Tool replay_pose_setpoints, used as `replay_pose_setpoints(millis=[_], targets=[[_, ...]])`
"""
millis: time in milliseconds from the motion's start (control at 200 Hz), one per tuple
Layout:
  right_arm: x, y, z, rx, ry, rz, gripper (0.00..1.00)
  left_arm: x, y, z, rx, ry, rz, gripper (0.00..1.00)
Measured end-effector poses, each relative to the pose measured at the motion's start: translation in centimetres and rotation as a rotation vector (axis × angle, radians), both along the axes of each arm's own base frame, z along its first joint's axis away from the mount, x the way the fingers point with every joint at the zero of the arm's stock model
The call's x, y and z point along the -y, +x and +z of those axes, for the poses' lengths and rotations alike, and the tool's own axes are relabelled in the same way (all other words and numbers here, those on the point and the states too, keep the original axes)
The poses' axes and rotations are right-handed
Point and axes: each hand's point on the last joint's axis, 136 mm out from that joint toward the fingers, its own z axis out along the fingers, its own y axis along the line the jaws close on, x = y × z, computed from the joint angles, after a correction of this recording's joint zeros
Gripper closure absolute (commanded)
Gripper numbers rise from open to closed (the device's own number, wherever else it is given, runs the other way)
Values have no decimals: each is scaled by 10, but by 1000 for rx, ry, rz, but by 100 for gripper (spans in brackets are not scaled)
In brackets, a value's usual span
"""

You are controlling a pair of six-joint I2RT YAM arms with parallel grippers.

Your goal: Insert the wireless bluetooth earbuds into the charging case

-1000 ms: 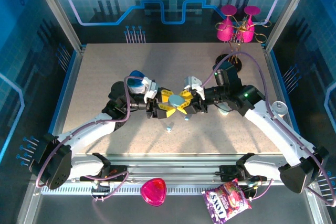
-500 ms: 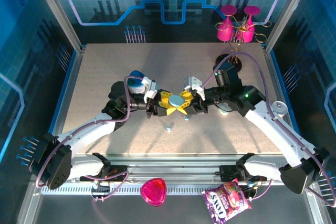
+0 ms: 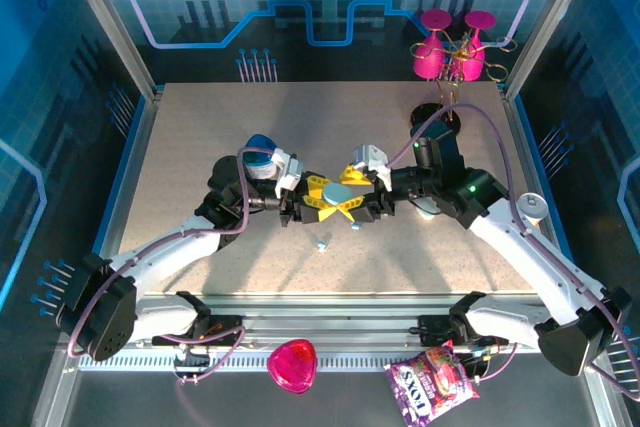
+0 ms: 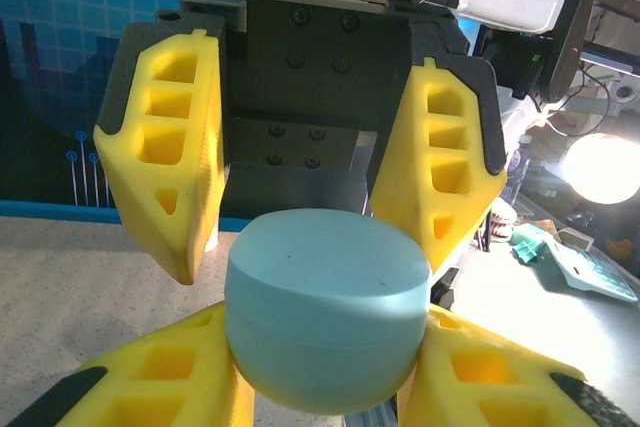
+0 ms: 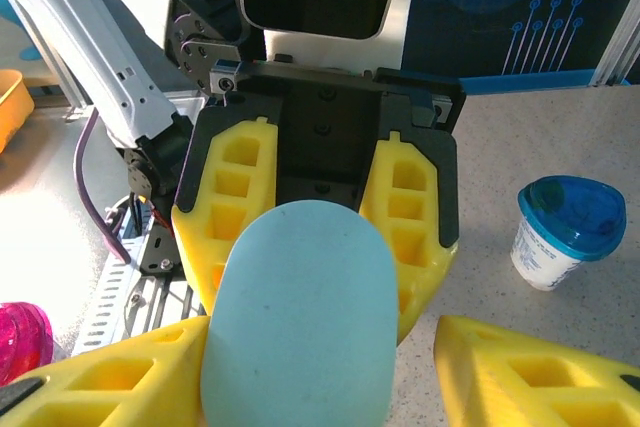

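The left gripper (image 4: 325, 379) clamps the pale-blue charging case (image 4: 322, 292); the right gripper (image 5: 322, 352) has its jaws apart. The purple packet (image 3: 432, 384) carries upside-down lettering I cannot read.

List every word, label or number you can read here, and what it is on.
"SXOT", roughly, large white letters seen upside down, on the purple snack packet; its smaller print is too small to read.
On the pale blue case: no marking visible.
On the blue-lidded cup: nothing legible.

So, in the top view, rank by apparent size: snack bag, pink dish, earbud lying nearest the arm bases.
Largest: snack bag. Then: pink dish, somewhat smaller. Smallest by far: earbud.
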Motion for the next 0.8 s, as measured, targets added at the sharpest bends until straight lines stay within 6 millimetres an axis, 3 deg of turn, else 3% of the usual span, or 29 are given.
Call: replay_pose_setpoints(millis=[490, 800], targets=[[9, 15, 7, -31, 37, -89, 40, -1, 3, -15, 50, 25, 31, 72], [13, 28, 11, -26, 45, -165, 28, -1, 0, -22, 100, 34, 29, 73]])
